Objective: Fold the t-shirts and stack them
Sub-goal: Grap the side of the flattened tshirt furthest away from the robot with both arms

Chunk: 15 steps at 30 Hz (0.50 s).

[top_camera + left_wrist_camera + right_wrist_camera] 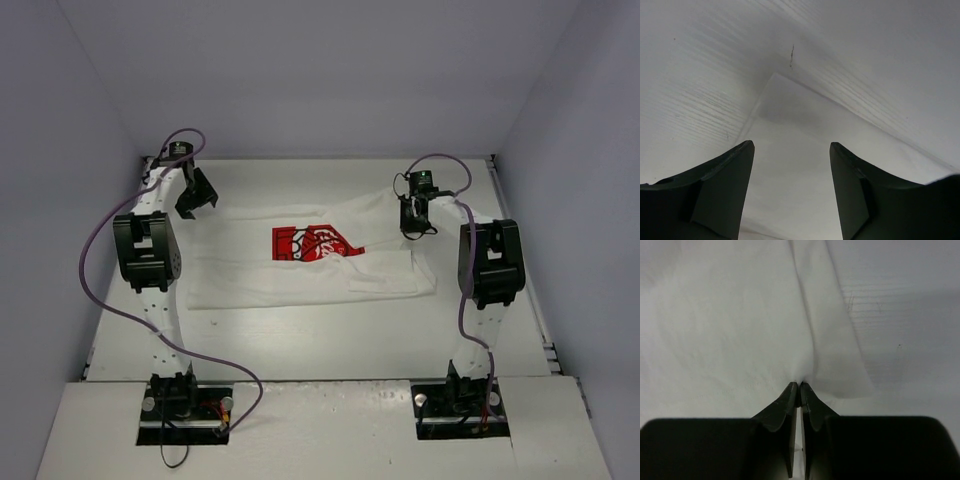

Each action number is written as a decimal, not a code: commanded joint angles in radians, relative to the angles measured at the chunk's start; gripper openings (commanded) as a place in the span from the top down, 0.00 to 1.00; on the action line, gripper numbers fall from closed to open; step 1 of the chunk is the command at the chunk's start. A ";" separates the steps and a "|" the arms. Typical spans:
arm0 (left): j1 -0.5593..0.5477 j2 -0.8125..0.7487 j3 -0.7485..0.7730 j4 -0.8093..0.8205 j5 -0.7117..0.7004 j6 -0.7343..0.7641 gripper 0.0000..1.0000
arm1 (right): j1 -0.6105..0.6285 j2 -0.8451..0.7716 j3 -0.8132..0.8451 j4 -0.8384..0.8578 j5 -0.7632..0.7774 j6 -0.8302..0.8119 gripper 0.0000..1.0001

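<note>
My right pincer (800, 386) is closed down to nothing, its two dark fingers (785, 405) pressed tip to tip with a small pinch of white cloth caught between them. Creases in the fabric run away from that pinch toward the far side of the wrist view. What it holds is the t-shirt (740, 315), at a spot near the garment's right-hand edge. Just past that edge I see the bare tabletop (910, 315).

From the overhead camera, the right pincer (413, 228) sits low over the shirt's far right corner, and the cloth there rises slightly toward it. The t-shirt (300, 280) lies spread across the middle of the tabletop (330, 340), wider than it is deep. Its red graphic (310, 243) faces up near the centre. A flatter band of fabric runs along the near edge, and a fold line crosses just beneath the print.

My left pincer (791, 145) stands well open, with nothing between its fingers (725, 190). Its wrist camera shows only plain white surfaces meeting at a corner. In the overhead view, the left pincer (197, 203) hangs just beyond the shirt's far left corner. I cannot tell whether it touches the cloth.
</note>
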 commanded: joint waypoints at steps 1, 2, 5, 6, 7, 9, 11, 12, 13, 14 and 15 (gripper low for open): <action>0.008 -0.009 0.042 0.000 -0.046 -0.012 0.42 | 0.012 -0.046 0.040 0.019 0.015 -0.004 0.98; 0.008 -0.007 0.042 0.000 -0.052 -0.015 0.42 | 0.012 -0.045 0.040 0.020 0.012 -0.005 0.98; 0.013 0.007 0.047 0.003 -0.055 -0.030 0.42 | 0.012 -0.040 0.036 0.019 0.009 -0.008 1.00; 0.014 0.013 0.055 0.002 -0.052 -0.035 0.42 | 0.013 -0.040 0.035 0.019 0.007 -0.008 1.00; 0.014 0.018 0.061 0.002 -0.053 -0.039 0.43 | 0.014 -0.040 0.033 0.020 0.006 -0.008 1.00; 0.014 0.026 0.076 0.003 -0.055 -0.040 0.47 | 0.014 -0.038 0.032 0.020 0.007 -0.010 1.00; 0.016 0.030 0.085 0.003 -0.058 -0.043 0.50 | 0.014 -0.038 0.034 0.020 0.008 -0.012 1.00; 0.014 0.030 0.088 0.001 -0.059 -0.043 0.54 | 0.015 -0.038 0.034 0.020 0.007 -0.012 1.00; 0.015 0.029 0.092 0.002 -0.064 -0.043 0.59 | 0.015 -0.039 0.035 0.021 0.007 -0.013 1.00; 0.016 0.029 0.094 0.003 -0.066 -0.044 0.64 | 0.015 -0.041 0.035 0.021 0.007 -0.013 1.00; 0.016 0.030 0.096 0.002 -0.068 -0.044 0.68 | 0.014 -0.041 0.035 0.021 0.008 -0.014 1.00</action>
